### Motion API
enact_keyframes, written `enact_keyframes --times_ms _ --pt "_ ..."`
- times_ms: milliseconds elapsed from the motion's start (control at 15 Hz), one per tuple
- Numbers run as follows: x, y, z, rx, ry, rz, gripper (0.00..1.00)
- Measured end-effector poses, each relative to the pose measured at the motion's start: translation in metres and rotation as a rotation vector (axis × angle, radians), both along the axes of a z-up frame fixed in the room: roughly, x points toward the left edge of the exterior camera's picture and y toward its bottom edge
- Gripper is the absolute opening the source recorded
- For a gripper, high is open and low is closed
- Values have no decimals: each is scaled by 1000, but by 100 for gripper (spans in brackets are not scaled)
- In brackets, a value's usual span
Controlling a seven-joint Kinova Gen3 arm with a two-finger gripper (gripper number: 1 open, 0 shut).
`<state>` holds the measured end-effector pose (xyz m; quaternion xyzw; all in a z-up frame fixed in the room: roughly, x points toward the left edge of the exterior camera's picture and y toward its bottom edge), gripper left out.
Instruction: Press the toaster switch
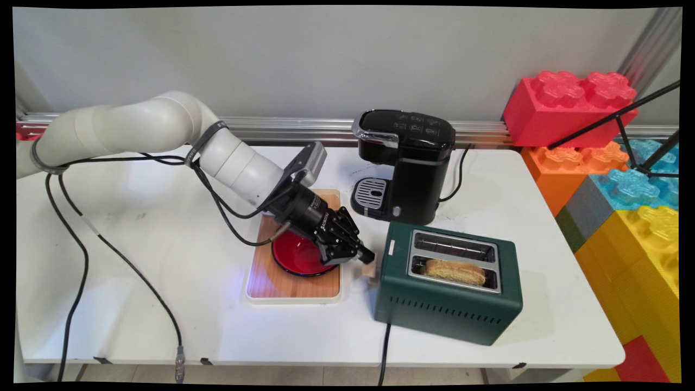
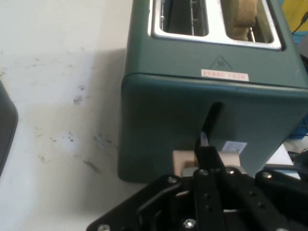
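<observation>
White counter (image 1: 163, 304), green toaster (image 1: 450, 304) at its right with bread (image 1: 455, 271) in the near slot, black coffee maker (image 1: 404, 163) behind, wooden tray (image 1: 271, 282) carrying red bowl (image 1: 296, 255), jaws (image 1: 368, 256) closed together on the toaster's tan lever (image 2: 183, 161)

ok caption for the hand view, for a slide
Gripper at the beige lever on a green toaster, bread in one slot.

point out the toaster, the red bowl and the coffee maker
toaster (image 1: 450, 301), main view, on its green front side wall
red bowl (image 1: 296, 255), main view, on the bowl's inside, left of the gripper
coffee maker (image 1: 415, 174), main view, on its black body
</observation>
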<state>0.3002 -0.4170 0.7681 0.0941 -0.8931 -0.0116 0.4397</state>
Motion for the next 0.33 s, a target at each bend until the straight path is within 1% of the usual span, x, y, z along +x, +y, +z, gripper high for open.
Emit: enact_keyframes --times_ms 333 --pt "1 0 -2 0 -2 2 0"
